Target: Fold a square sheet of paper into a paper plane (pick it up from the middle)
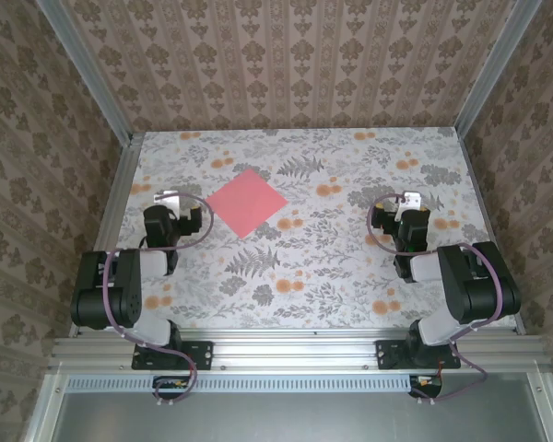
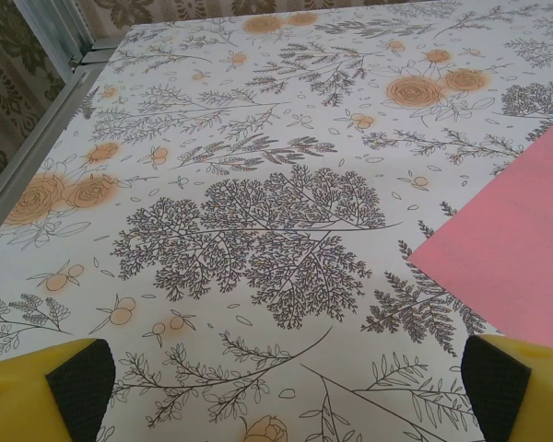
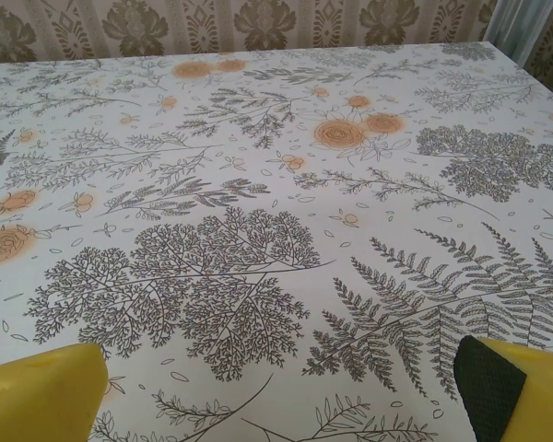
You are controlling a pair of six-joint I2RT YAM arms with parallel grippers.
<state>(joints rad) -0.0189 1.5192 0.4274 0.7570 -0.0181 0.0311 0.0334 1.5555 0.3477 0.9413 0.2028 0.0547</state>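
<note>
- L jaws: wide apart, nothing btwn them. Yellow fingers (image 2: 18, 396) w/ black pads (image 2: 81, 387) sit low over the surface (image 1: 341, 267).
- R jaws: also wide apart, holding nothing, over bare print. One black pad (image 3: 488, 391) shows at the right of the wrist view.
- Square sheet of paper (image 1: 248, 203): flat on the surface, turned corner-on like a diamond. It lies just right of the L jaws and well left of the R jaws. In the L wrist view its pink edge (image 2: 516, 249) runs close past the right finger, a corner pointing in toward the gap.
- Btwn L jaws and sheet: printed surface.
- Purple cables (image 1: 195, 198) loop by each wrist, behind the jaws.
- Surface: white cloth w/ grey ferns and orange flower prints (image 3: 343, 132).
- Room: beige damask wallpaper (image 1: 286, 64) on three sides, aluminium rail (image 1: 295, 354) behind the arm bases.
</note>
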